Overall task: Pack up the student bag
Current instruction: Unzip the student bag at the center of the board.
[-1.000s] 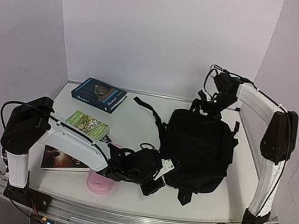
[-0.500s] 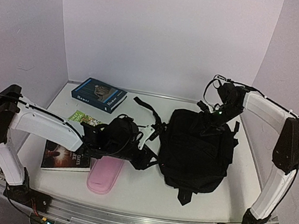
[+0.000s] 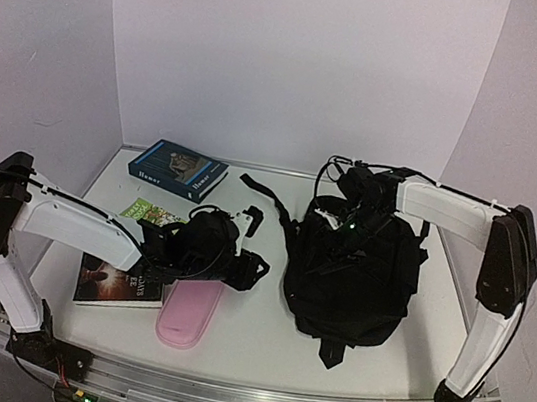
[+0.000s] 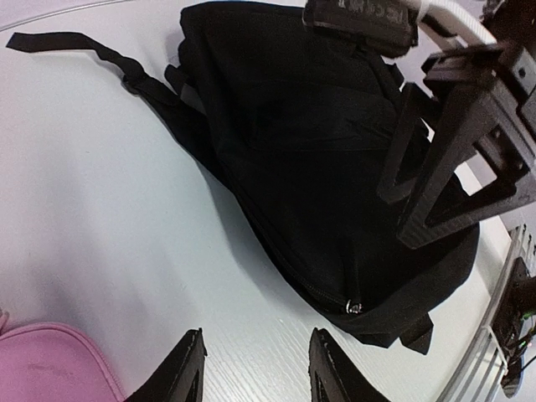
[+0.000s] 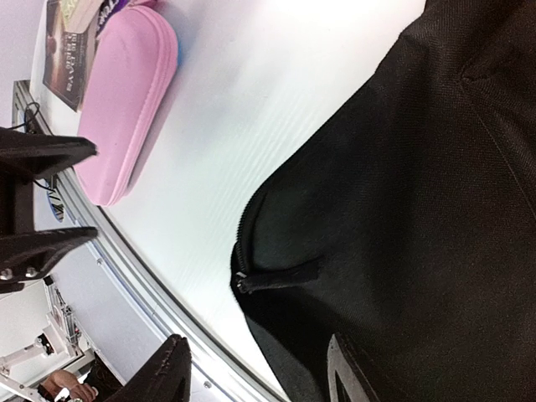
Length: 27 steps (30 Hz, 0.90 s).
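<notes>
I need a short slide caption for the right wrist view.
Open right gripper over the black student bag near its zip pull, pink pencil case on the white table.

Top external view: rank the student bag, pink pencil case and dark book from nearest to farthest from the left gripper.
1. student bag, just right of the left gripper.
2. pink pencil case, toward the near edge.
3. dark book, farther left, beyond the case.

Top view: left arm (image 3: 83,224) hides most of green book (image 3: 149,211) & part of dark book (image 3: 109,286); pink case (image 4: 50,364) cut off at left-wrist view's corner, backpack (image 5: 435,209) at right-wrist view's edge.
</notes>
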Each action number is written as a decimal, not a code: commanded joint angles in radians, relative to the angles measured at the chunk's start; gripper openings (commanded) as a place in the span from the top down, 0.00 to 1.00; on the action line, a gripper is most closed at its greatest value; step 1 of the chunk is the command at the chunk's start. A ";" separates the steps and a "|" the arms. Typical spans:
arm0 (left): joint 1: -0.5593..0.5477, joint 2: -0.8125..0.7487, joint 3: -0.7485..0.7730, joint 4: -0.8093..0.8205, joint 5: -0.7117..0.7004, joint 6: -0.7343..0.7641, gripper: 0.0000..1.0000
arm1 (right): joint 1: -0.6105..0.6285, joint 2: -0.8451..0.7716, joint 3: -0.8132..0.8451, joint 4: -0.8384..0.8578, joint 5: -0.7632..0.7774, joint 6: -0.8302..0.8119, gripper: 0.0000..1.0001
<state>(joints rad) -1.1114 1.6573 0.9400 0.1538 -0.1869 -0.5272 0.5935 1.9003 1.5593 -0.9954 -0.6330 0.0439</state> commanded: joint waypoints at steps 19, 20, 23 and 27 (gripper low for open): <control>0.006 -0.010 0.013 -0.067 -0.110 -0.062 0.56 | 0.051 0.176 0.078 0.007 0.030 0.036 0.58; 0.006 -0.010 0.013 -0.068 -0.111 -0.061 0.56 | 0.051 0.182 0.081 0.007 0.031 0.036 0.59; 0.007 -0.010 0.015 -0.071 -0.114 -0.057 0.56 | 0.051 0.193 0.085 0.006 0.027 0.039 0.62; 0.007 -0.008 0.018 -0.075 -0.118 -0.051 0.56 | 0.051 0.201 0.084 0.006 0.027 0.040 0.64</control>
<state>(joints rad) -1.1107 1.6550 0.9398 0.0945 -0.2777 -0.5777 0.6403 2.0830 1.6142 -0.9840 -0.5979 0.0799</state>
